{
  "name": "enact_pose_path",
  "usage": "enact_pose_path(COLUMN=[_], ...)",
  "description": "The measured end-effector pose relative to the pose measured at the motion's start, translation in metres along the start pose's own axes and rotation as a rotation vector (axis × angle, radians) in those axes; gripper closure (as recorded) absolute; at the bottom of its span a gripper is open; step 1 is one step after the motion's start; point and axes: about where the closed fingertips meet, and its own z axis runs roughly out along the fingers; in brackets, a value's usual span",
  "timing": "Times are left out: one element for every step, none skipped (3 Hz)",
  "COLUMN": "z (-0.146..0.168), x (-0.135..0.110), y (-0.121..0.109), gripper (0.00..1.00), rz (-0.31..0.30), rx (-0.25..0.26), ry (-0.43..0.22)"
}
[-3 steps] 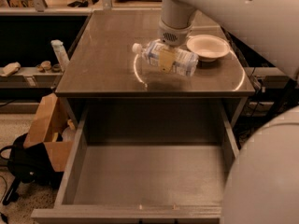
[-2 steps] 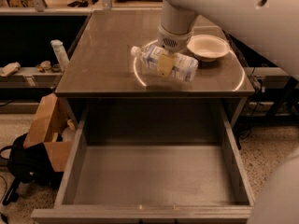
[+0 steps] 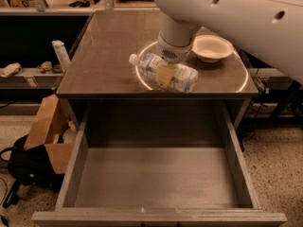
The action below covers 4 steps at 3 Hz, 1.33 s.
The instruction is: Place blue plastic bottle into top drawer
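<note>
Step in hand is judged to be the carry from tabletop to drawer. The gripper is seen below the wrist, over the front part of the tabletop, and is clamped on the blue plastic bottle. One tan finger pad is pressed across the bottle's middle; the opposite finger is hidden behind it. The bottle is held on its side, slightly tilted, with the white cap toward the picture's left and the base toward the right. It is gripped near its midpoint, so roughly equal lengths project either side of the pad. Whether it is clear of the tabletop cannot be told with certainty. A shallow bowl is noted just behind and to the right of the bottle. The top drawer stands open below the table's front edge, and nothing is seen on its grey floor. For a good placement, the bottle is to be brought forward past the table edge before being lowered. It is to be kept level and centred over the floor, well apart from the side walls. Release is best made low, since a round bottle laid on its side is expected to roll.
</note>
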Motion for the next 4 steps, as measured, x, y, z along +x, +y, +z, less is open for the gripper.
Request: enact_pose_path(z=[0.002,0.006,0.008,0.01], x=[0.0,-0.001,-0.001,-0.003], y=[0.014,0.023,0.033,0.055], gripper=[1.0,1.0,1.0,1.0], rz=[0.024,0.05,0.084,0.131], rx=[-0.002,-0.005,-0.009,-0.021], ry=[-0.01,-0.025,-0.035,-0.034])
